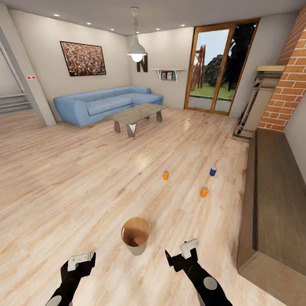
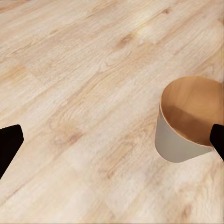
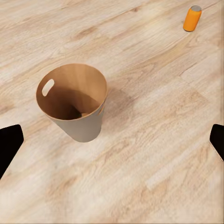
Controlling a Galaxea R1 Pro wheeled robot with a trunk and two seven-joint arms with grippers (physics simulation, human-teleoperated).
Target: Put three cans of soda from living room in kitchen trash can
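I am in the living room. The trash can (image 1: 135,236) stands upright on the wood floor just ahead of me, between my two arms, coppery-brown inside and holding nothing. It also shows as the trash can (image 2: 184,121) and the trash can (image 3: 74,102). Farther ahead lie an orange soda can (image 1: 165,174), a second orange can (image 1: 204,192) and a blue can (image 1: 213,171), all upright on the floor. One orange can (image 3: 192,18) is seen beyond the bucket. My left gripper (image 1: 85,261) (image 2: 112,144) and right gripper (image 1: 182,255) (image 3: 112,144) hang open and hold nothing.
A long dark wooden bench (image 1: 272,199) runs along the right wall below the brick fireplace (image 1: 289,76). A grey low table (image 1: 136,114) and blue corner sofa (image 1: 106,104) stand at the back, a glass door (image 1: 219,68) beyond. Open plank floor lies between me and the cans.
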